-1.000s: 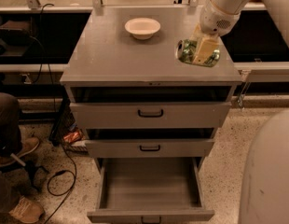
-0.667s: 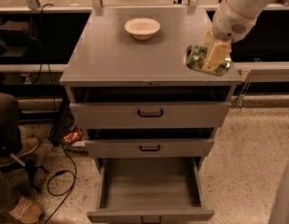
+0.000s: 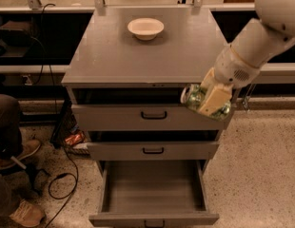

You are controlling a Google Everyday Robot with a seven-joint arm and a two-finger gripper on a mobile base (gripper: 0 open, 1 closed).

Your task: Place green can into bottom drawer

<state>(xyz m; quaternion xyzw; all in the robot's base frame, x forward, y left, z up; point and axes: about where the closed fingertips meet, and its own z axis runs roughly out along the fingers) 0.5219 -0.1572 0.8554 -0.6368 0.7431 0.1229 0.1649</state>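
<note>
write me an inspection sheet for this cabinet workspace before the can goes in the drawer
surface: grey cabinet top, carrying only a cream bowl near its back
job's things: green can held sideways in the air in front of the cabinet, right end; bottom drawer pulled open, nothing inside
clutter: the bowl, and a red packet among other things on the floor, left of the cabinet
grippers: hand shut on the can, out in front of the cabinet, a little higher than its top
cables: black cable looped on the floor, left
surroundings: person's leg and shoes at left; speckled floor
</note>
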